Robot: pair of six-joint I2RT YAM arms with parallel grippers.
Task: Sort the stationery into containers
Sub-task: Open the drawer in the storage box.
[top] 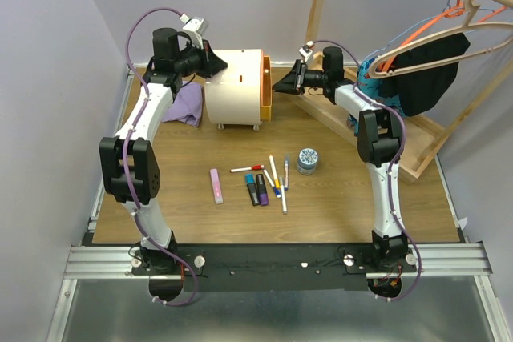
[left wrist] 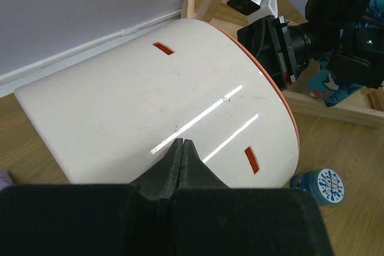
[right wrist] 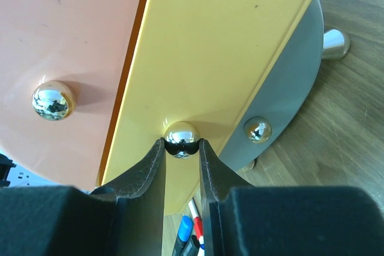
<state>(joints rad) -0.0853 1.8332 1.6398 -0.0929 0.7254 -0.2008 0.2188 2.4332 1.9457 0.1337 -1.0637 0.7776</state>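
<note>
The cream-white chest (top: pixel 232 86) stands at the back of the table, its drawers facing right. My right gripper (right wrist: pixel 181 142) is shut on the chrome knob (right wrist: pixel 182 133) of the yellow drawer (right wrist: pixel 228 46), which stands out a little from the pink drawer (right wrist: pixel 66 28) beside it. My left gripper (left wrist: pixel 181 143) is shut and empty, its tips against the chest's rounded shell (left wrist: pixel 138 100). On the table lie the stationery: a pink bar (top: pixel 216 186), dark blue and purple markers (top: pixel 256 190), thin white pens (top: pixel 276 178) and a grey round tin (top: pixel 307 160).
A purple cloth (top: pixel 188 106) lies left of the chest. A wooden clothes rack (top: pixel 417 150) with hangers and dark clothing (top: pixel 425 78) fills the back right, behind my right arm. A grey drawer (right wrist: pixel 288 88) with its own knob sits below the yellow one.
</note>
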